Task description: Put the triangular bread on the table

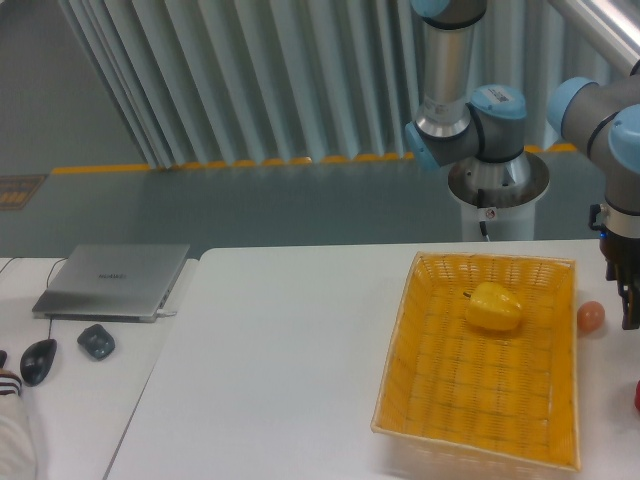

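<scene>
Surface: white table (280,380) fills the lower view, a seam dividing it from a second white desk at left
Near left edge: a sleeve cuff (12,420) pokes in at the corner
Basket: yellow woven basket (440,400) sits on the right half of the table; rectangular, open at the top
Basket contents: glossy yellow bell pepper (495,306) lies in the far part; nothing else shows inside
Beside basket: small orange-pink ball (591,317) rests on the table just right of the far rim
Left desk: black mouse (38,360); dark round object (96,342); closed grey laptop (112,281) behind them
Gripper: gripper (630,305) hangs at the right frame edge, near the ball; partly cut off by the edge, so jaw state cannot be told
Triangular bread: not visible anywhere in view
Background: robot base (497,190) behind the table; grey floor with a yellow line; pleated curtain (250,80)
</scene>
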You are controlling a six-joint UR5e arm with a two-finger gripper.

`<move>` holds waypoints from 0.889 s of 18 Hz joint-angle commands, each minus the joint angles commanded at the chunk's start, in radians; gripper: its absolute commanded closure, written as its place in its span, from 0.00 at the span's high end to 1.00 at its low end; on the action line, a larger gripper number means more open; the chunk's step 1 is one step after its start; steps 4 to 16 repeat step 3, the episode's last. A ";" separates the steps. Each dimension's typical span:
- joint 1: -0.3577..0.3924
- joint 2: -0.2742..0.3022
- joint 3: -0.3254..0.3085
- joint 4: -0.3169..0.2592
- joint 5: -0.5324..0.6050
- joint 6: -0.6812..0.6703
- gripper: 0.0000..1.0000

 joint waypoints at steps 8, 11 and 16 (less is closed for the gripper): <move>0.000 0.002 0.000 0.000 -0.006 0.000 1.00; 0.000 0.002 0.000 0.000 -0.006 0.000 1.00; 0.000 0.002 0.000 0.000 -0.006 0.000 1.00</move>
